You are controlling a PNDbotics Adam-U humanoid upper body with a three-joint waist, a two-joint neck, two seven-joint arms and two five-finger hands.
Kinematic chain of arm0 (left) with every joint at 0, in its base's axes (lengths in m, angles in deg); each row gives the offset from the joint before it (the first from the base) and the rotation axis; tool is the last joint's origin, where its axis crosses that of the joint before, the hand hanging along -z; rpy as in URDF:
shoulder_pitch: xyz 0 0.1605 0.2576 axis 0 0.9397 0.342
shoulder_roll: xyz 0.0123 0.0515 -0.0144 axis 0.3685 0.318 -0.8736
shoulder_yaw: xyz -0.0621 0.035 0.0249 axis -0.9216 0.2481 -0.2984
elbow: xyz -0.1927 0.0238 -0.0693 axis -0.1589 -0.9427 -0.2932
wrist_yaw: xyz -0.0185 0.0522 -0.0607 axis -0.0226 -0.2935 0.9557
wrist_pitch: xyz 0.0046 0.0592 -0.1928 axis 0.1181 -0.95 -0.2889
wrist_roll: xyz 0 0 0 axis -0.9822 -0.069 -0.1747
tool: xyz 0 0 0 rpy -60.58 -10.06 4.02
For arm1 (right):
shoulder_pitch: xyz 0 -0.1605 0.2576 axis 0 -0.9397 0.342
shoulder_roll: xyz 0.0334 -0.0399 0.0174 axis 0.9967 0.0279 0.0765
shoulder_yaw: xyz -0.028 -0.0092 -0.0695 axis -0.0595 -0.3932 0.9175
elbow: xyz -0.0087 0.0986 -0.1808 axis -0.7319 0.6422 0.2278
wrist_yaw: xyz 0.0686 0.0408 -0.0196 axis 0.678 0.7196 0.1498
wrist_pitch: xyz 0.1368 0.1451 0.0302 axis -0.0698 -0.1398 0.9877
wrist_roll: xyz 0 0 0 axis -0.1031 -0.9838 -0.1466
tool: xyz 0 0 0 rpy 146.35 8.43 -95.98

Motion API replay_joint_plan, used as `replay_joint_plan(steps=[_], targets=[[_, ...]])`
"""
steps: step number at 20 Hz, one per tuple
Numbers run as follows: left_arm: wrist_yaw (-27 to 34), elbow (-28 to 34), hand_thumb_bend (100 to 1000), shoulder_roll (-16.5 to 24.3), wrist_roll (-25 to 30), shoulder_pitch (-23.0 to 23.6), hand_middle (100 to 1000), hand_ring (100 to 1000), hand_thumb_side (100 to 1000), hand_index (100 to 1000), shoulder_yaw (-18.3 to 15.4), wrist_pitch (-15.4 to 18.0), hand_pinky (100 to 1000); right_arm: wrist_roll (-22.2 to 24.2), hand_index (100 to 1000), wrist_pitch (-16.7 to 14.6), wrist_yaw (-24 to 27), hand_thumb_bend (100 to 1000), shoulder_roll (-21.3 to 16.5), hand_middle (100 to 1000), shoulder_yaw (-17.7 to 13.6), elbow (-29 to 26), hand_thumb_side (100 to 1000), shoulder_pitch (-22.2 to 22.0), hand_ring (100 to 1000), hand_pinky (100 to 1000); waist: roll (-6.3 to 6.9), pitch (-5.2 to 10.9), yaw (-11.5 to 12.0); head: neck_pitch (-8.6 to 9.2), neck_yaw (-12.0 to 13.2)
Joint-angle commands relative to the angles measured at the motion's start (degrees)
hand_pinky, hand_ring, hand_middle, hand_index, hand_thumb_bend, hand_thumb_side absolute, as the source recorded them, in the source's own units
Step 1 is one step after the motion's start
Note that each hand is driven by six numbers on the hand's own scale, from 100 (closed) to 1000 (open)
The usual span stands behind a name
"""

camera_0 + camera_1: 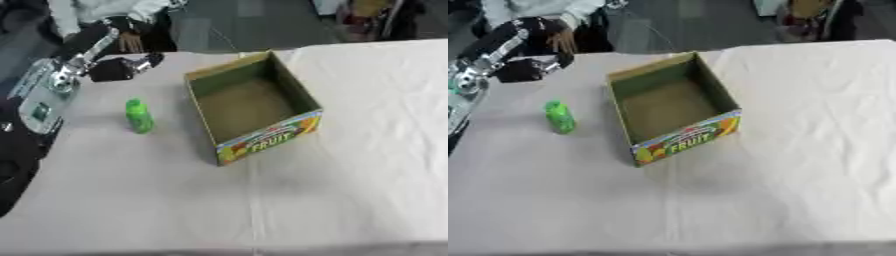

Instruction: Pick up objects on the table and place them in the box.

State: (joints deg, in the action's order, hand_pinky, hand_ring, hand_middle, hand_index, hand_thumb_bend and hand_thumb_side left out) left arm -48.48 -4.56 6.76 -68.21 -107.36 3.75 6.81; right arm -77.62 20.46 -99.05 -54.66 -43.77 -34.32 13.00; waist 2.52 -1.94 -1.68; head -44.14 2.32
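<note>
The left hand (122,68) is hovering near the far left edge of the surface (350,190), fingers open and holding nothing, so the picking is not yet begun. The green bottle (138,116) is standing upright just left of the empty box (262,142), which is reading "FRUIT"; next, I think, the hand must come down around the bottle.

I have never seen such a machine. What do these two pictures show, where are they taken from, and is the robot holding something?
Both pictures come from one stereo camera in the robot's head, looking down at a table under a pale cloth. They show the same moment, one per eye. The black and silver limb entering from the left is the robot's left arm. Its left hand hangs above the table's far left part and seems to hold nothing, and its fingers are open. The right hand is out of view. On the table stand a small green bottle, upright, and to its right an open cardboard box printed "FRUIT", which looks empty. The bottle is still outside the box.
</note>
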Motion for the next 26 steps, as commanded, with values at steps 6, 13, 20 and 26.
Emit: replay_joint_plan(steps=[6, 13, 20, 26], targets=[[-5.4, -5.4, 737, 0.4, 6.3, -2.0, 794, 747, 853, 904, -1.2, -1.7, 1000, 0.2, 652, -0.2, 0.3, 100, -0.3, 569, -0.3, -1.0, 657, 1.0, 465, 299, -0.23, 0.45, -0.1, 0.02, 0.4], [-8.2, -9.5, 739, -0.2, 9.5, -2.5, 802, 755, 842, 904, -1.5, -2.0, 1000, 0.4, 652, -0.3, 0.5, 100, -0.2, 569, -0.1, -1.0, 657, 1.1, 465, 298, -0.26, 0.40, -0.1, 0.02, 0.5], [-9.0, -11.2, 753, -0.4, 14.0, -3.0, 813, 767, 803, 903, -1.4, -1.2, 1000, 0.4, 652, -0.3, 0.6, 100, -0.2, 569, -0.1, -1.0, 656, 1.2, 465, 303, -0.23, 0.40, -0.1, 0.02, 0.5], [-11.1, -11.4, 770, -0.5, 17.0, -3.3, 819, 770, 770, 913, -1.2, -0.9, 1000, 0.4, 652, -0.3, 0.6, 100, -0.2, 569, -0.1, -1.0, 656, 1.3, 465, 301, -0.21, 0.38, -0.2, 0.02, 0.4]])
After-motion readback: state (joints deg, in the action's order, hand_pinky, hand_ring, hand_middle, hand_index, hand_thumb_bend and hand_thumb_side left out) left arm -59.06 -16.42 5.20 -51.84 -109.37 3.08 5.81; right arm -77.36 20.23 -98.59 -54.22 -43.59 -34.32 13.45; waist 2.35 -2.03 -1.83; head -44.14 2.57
